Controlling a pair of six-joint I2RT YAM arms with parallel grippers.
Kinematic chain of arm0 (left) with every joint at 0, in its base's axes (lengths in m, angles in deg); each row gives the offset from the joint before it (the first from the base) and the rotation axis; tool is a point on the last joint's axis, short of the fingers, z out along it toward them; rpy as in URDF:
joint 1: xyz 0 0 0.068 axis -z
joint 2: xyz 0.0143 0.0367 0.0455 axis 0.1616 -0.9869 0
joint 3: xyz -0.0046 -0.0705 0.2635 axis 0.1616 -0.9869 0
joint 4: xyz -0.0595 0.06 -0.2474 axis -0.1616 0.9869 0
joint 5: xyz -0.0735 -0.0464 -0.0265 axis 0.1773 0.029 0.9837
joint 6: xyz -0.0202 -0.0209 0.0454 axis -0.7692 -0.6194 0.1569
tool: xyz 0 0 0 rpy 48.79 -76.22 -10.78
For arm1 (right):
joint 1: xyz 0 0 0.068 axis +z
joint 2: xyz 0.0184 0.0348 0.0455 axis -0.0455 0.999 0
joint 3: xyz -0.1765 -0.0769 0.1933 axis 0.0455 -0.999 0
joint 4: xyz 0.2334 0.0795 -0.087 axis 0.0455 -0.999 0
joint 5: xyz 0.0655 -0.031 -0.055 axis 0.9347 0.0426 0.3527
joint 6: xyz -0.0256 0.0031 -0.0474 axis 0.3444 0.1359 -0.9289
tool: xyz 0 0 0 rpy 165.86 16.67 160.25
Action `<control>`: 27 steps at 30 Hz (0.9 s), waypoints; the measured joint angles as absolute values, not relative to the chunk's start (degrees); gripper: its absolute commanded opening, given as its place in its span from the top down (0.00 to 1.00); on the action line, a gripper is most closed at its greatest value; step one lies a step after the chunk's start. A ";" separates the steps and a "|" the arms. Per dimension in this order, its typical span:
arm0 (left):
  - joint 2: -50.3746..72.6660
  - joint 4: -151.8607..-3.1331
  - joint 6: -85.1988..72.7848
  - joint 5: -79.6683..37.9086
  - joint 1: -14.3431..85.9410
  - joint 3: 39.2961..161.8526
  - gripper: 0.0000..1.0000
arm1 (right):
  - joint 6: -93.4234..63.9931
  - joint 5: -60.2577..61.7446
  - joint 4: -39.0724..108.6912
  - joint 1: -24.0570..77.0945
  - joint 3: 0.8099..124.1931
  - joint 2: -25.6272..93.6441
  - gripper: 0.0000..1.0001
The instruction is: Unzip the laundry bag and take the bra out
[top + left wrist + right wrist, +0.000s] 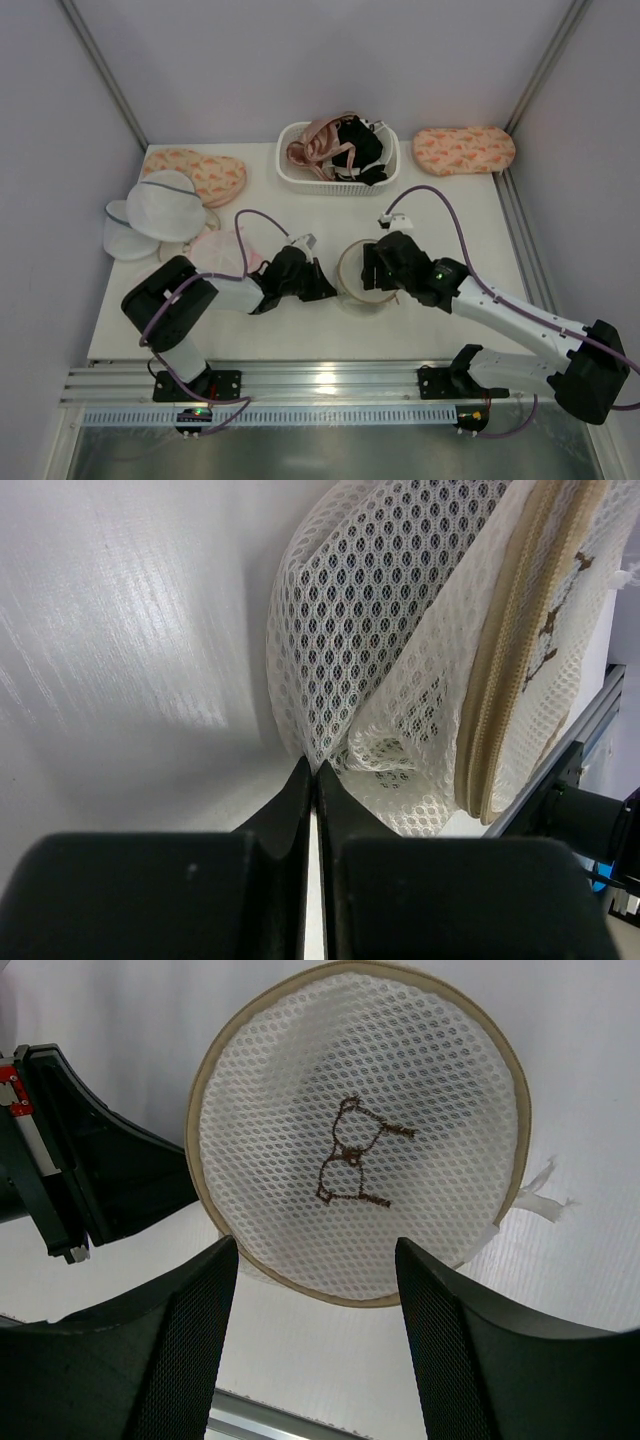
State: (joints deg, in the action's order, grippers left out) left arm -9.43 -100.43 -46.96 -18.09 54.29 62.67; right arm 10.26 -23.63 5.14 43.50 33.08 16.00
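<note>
The laundry bag (360, 272) is a round cream mesh pouch with a tan zipper rim, lying near the table's front middle. Its dark stitched mark (352, 1155) faces up, and the zipper (500, 670) runs shut along the rim. My left gripper (314, 770) is shut, its tips pinching a fold of mesh at the bag's left edge (335, 285). My right gripper (316, 1250) hangs open over the bag's near right side (385, 262), one finger on each side and neither touching it. The bra is hidden; nothing dark shows through the mesh.
A white basket (300, 172) at the back holds pink bras and black fabric. White domed bags (160, 205) and a pink-rimmed pouch (225, 248) lie at the left. Patterned pink pouches (463, 150) sit at the back corners. The metal rail (320, 385) runs along the front edge.
</note>
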 measured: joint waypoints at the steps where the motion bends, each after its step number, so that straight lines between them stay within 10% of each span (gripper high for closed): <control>1: -9.13 -100.34 -46.99 -18.09 54.29 62.64 1.00 | 10.26 -23.19 5.56 43.50 32.93 16.11 0.33; 13: -0.95 -98.81 -48.08 -18.62 56.24 62.12 1.00 | 10.30 -21.47 8.90 45.82 39.12 28.83 0.33; 27: 16.18 -88.23 -46.07 -21.72 57.66 62.12 1.00 | 13.26 -32.81 4.23 48.07 43.86 27.84 0.62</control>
